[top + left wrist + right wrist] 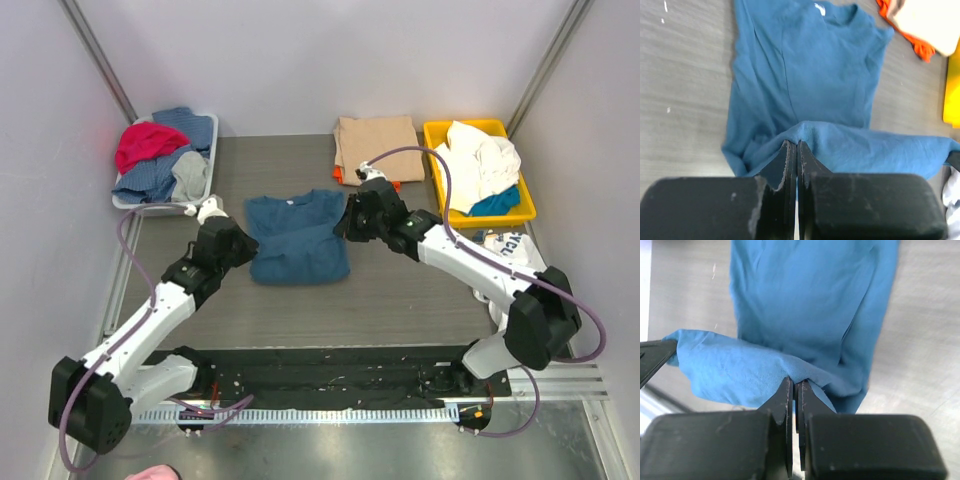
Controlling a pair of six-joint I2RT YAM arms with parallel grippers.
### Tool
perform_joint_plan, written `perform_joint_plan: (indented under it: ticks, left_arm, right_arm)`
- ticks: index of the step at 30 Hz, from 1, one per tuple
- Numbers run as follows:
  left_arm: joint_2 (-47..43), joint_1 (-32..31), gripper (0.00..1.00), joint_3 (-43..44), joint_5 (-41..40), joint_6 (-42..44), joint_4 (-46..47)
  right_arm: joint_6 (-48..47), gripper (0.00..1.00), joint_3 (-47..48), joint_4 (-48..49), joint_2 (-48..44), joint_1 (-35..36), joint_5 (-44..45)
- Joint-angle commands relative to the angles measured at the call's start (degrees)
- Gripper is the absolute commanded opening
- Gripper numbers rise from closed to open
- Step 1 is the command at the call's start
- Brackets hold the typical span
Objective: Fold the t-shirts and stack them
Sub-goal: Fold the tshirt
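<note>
Tension across the lifted cloth is what this step seems to hinge on. In each wrist view the end effector sits at the bottom of the frame. The left end effector point(793, 146) is clamped tight on a raised ridge of the blue t-shirt point(298, 240). The right end effector point(794, 384) is pinched closed on the other end of that ridge, so a band of cloth hangs between them above the rest of the shirt. The shirt lies in the middle of the top view, collar toward the upper edge. My reading is that a fold across the body is in hand. To land it cleanly, both arms should travel together at one height and hold the band taut without dragging the lower layer. They should set the edge down square before letting go; an uneven pace would likely skew the fold.

The surface point(400, 310) is dark grey and wood-grained, with a metal rail point(330, 412) at the bottom of the frame by the arm bases. Higher up, right of centre, a folded tan t-shirt point(375, 140) rests on an orange t-shirt point(912, 42). A yellow bin point(495, 217) at upper right and a pale basket point(150, 205) at upper left hold loose clothes. Pale walls point(300, 60) close in the back and sides.
</note>
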Motion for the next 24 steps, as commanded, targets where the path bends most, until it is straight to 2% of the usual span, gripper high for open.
perform_joint_plan:
  ticks: [1,10,19,24]
  left_arm:
    - [5.6,3.7,0.0,6.1,4.1,2.9,9.9]
    - [14.9,7.5,0.0,11.6,7.1,5.4,14.2]
    - [19.9,11.5,0.0,11.9,8.5,6.9,16.5]
    - [25.6,13.6,0.0,12.9,10.8,7.3,21.2]
  right_arm:
    - [-2.7,0.01,5.9,5.2,3.3,-3.2,-3.0]
    - [-3.2,0.01,12.2,9.5,12.9,-7.9,-7.6]
    - [-3.2,0.01,17.2,12.3,20.5,-10.9,-11.3]
    - [-3.2,0.01,20.2,12.4,24.3,-12.5,-12.2]
